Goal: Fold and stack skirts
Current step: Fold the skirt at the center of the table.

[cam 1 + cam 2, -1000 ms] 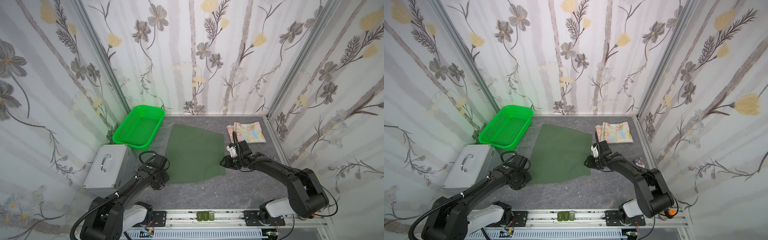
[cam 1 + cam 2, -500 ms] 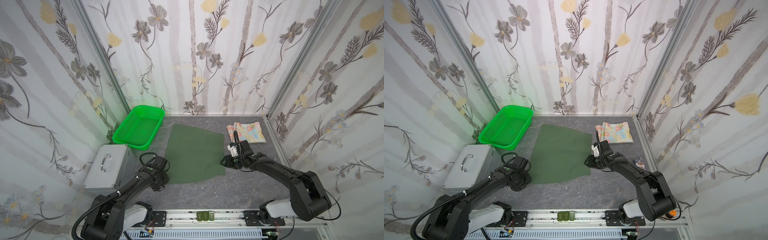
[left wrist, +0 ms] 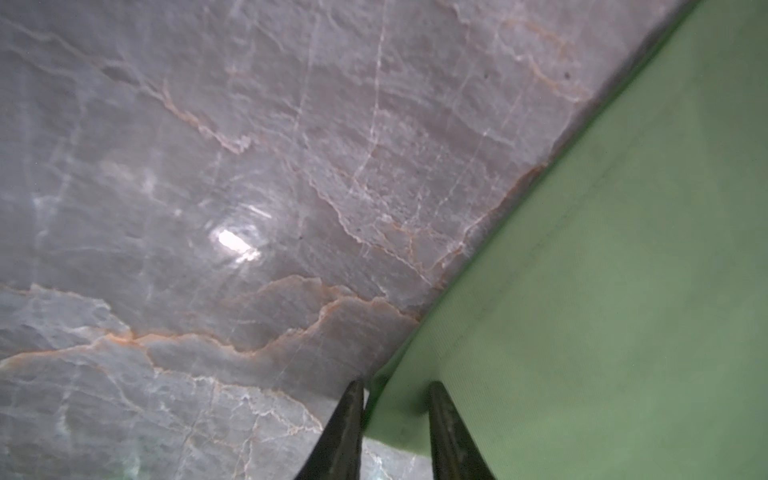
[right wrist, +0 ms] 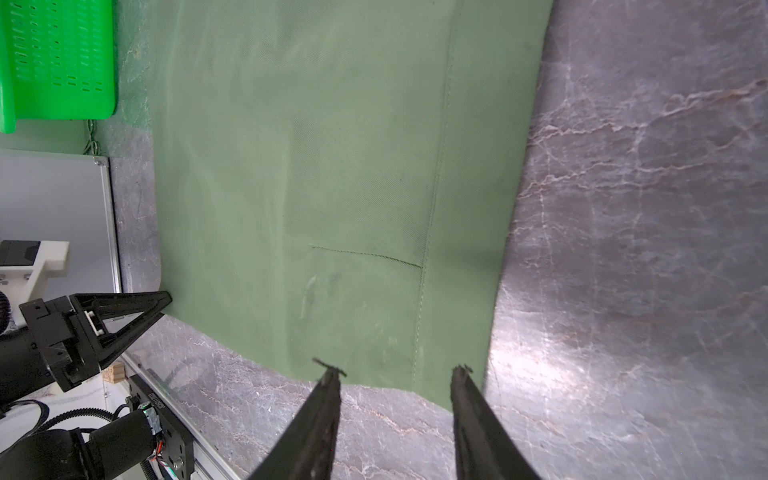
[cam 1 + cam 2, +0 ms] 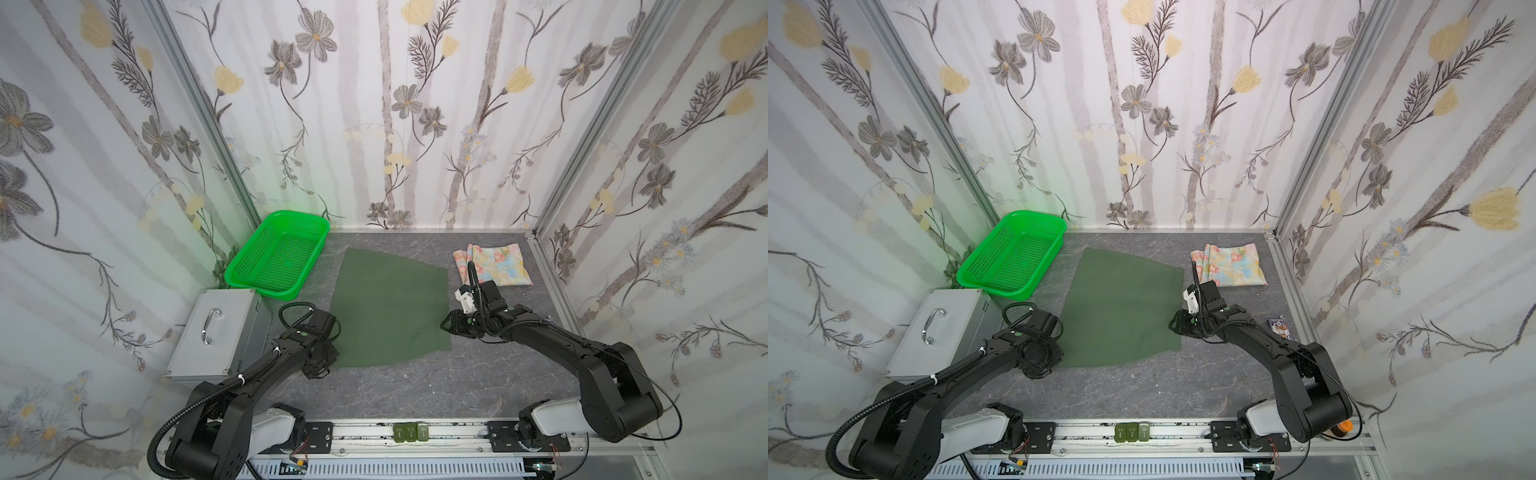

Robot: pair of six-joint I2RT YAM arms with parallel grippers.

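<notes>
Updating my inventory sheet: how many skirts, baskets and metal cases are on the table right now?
Skirts: 2 (dark green skirt, floral skirt)
Baskets: 1 (green basket)
Cases: 1 (metal case)
Total: 4

Plain dark green skirt [image 5: 390, 307]; pastel floral skirt [image 5: 494, 266]; bright green basket [image 5: 249, 259]; grey marbled table [image 5: 415, 386].

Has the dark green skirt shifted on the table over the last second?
No. The dark green skirt lies as before, its far corner just as close to the green mesh basket.
</notes>
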